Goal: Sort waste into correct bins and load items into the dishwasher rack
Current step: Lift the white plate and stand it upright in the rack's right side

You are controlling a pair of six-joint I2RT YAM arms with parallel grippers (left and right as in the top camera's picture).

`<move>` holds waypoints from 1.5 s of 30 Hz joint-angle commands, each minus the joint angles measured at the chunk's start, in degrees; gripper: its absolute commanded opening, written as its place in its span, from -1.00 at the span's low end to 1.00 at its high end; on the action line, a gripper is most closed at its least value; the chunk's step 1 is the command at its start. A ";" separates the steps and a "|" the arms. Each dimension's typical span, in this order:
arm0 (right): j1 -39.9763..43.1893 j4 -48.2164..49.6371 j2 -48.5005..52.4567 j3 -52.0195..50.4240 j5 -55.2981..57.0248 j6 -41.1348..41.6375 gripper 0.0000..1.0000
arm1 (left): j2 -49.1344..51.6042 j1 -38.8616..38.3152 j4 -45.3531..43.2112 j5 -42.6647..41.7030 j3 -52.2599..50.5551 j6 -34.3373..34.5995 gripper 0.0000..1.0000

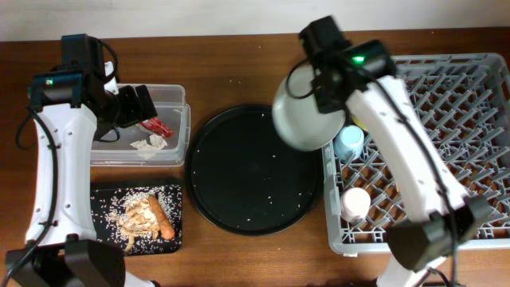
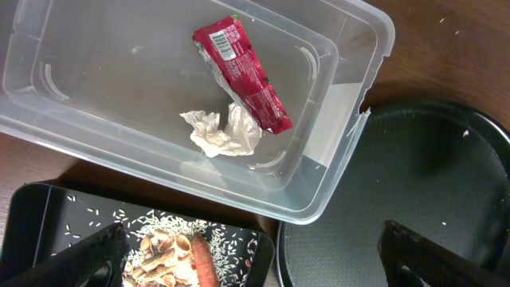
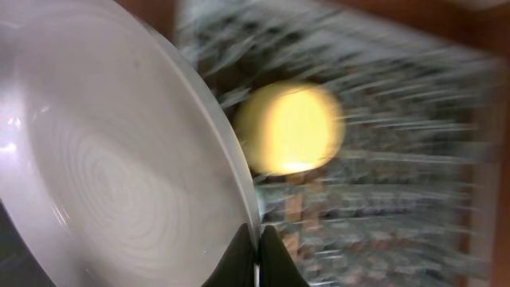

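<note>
Overhead, the right hand [image 1: 320, 86] grips the pale round plate [image 1: 307, 118] by its upper right rim. It holds the plate above the brown wooden surface [image 1: 239, 68], where the plate overlaps the upper right edge of the large round black tray [image 1: 239, 175] and the left edge of the large square grey plastic rack [image 1: 454, 135]. The right wrist view shows the two fingers pinched closed on the plate's edge, with the rack and a yellow bowl [image 3: 291, 127] blurred beyond it. A light blue cup [image 1: 348, 144] stands in the rack just below the plate, and a white cup [image 1: 355, 204] stands nearer the rack's front left corner. The left hand [image 1: 134, 104] hovers over the clear rectangular plastic tub [image 1: 179, 100]. Its fingers [image 2: 96, 255] are spread wide and hold nothing. Inside the tub lie the small red wrapper [image 2: 241, 73] and, touching its lower side, the crumpled white tissue [image 2: 223, 134]; both are apart from the left hand. Just in front of the tub sits the flat black rectangular tray [image 1: 103, 199]. It holds pale food scraps [image 1: 142, 214] with rice-like bits and the orange-brown sausage-like stick [image 1: 163, 217] beside them. A few white specks dot the round tray.
</note>
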State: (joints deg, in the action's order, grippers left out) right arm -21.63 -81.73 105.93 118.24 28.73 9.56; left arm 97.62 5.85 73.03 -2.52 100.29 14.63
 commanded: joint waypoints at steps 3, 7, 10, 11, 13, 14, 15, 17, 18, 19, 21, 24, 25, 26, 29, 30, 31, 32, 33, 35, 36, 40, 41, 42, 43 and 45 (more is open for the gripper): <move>5.49 1.03 -6.47 1.95 31.76 -1.90 -0.92 | -0.68 -0.04 -0.09 0.42 -0.07 0.55 0.99; 15.58 7.08 -5.46 1.38 32.87 -6.16 -0.91 | -0.68 -0.04 -0.09 0.42 -0.07 0.55 0.99; 22.38 12.20 -5.16 0.02 31.82 -6.16 -0.91 | -0.68 -0.04 -0.09 0.42 -0.07 0.55 0.99; 24.39 13.97 -5.16 -0.55 30.05 -6.27 -0.92 | -0.68 -0.04 -0.09 0.42 -0.07 0.55 0.99; 27.23 17.84 -5.16 -2.10 26.93 -9.86 -0.92 | -0.68 -0.04 -0.09 0.42 -0.07 0.55 0.99; 28.04 19.91 -5.16 -2.99 26.49 -11.50 -0.91 | -0.68 -0.04 -0.09 0.42 -0.07 0.55 0.98; 29.05 22.67 -5.16 -4.35 24.61 -14.64 -0.91 | -0.68 -0.04 -0.09 0.42 -0.07 0.55 0.99; 30.32 26.62 -5.16 -6.73 18.08 -22.62 -0.91 | -0.68 -0.04 -0.09 0.42 -0.07 0.55 0.99; 30.67 30.03 -5.16 -8.52 16.46 -27.85 -0.92 | -0.68 -0.04 -0.09 0.42 -0.07 0.55 0.99; 30.69 32.35 -5.16 -9.60 15.91 -31.36 -0.91 | -0.68 -0.04 -0.09 0.42 -0.07 0.55 0.98; 30.69 34.95 -5.16 -10.93 12.35 -38.14 -0.92 | -0.68 -0.04 -0.09 0.42 -0.07 0.55 0.99; 30.75 37.40 -4.90 -13.44 10.40 -48.48 -0.92 | -0.68 -0.04 -0.09 0.42 -0.07 0.55 0.99; 30.75 37.68 -4.70 -13.62 10.40 -49.94 -0.92 | -0.68 -0.04 -0.09 0.42 -0.07 0.55 0.99; 30.75 37.77 -4.44 -13.62 10.25 -51.82 -0.92 | -0.68 -0.04 -0.09 0.42 -0.07 0.55 0.99; 30.75 39.32 -4.28 -13.73 10.21 -58.71 -0.91 | -0.68 -0.04 -0.09 0.42 -0.07 0.55 0.99; 30.75 39.30 -4.28 -13.73 10.03 -60.33 -0.91 | -0.68 -0.04 -0.09 0.42 -0.07 0.55 0.99; 30.75 39.12 -4.28 -13.84 9.18 -61.57 -0.91 | -0.68 -0.04 -0.09 0.42 -0.07 0.55 0.99; 31.04 39.15 -4.28 -14.08 7.43 -63.47 -0.91 | -0.68 -0.04 -0.09 0.42 -0.07 0.55 0.99; 31.19 39.17 -4.28 -14.38 6.10 -64.65 -0.92 | -0.68 -0.04 -0.09 0.42 -0.07 0.55 0.99; 32.28 39.58 -4.28 -15.74 2.91 -65.72 -0.91 | -0.68 -0.04 -0.09 0.42 -0.07 0.55 0.98; 32.68 39.80 -4.28 -16.31 2.75 -65.70 -0.92 | -0.68 -0.04 -0.09 0.42 -0.07 0.55 0.99; 33.77 40.44 -4.28 -17.75 1.16 -65.68 -0.92 | -0.68 -0.04 -0.09 0.42 -0.07 0.55 0.99; 33.77 40.41 -4.28 -17.75 0.63 -65.68 -0.91 | -0.68 -0.04 -0.09 0.42 -0.07 0.55 0.99; 33.77 40.13 -4.28 -17.75 0.15 -65.68 -0.91 | -0.68 -0.04 -0.09 0.42 -0.07 0.55 0.99; 33.77 39.69 -4.28 -18.03 -0.28 -65.66 -0.91 | -0.68 -0.04 -0.09 0.42 -0.07 0.55 0.99; 33.77 39.65 -4.28 -20.11 -0.26 -65.75 -0.91 | -0.68 -0.04 -0.09 0.42 -0.07 0.55 0.99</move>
State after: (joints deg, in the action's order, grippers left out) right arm 11.77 -41.98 101.54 100.75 29.45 -56.03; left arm 97.62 5.85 73.03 -2.52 100.29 14.63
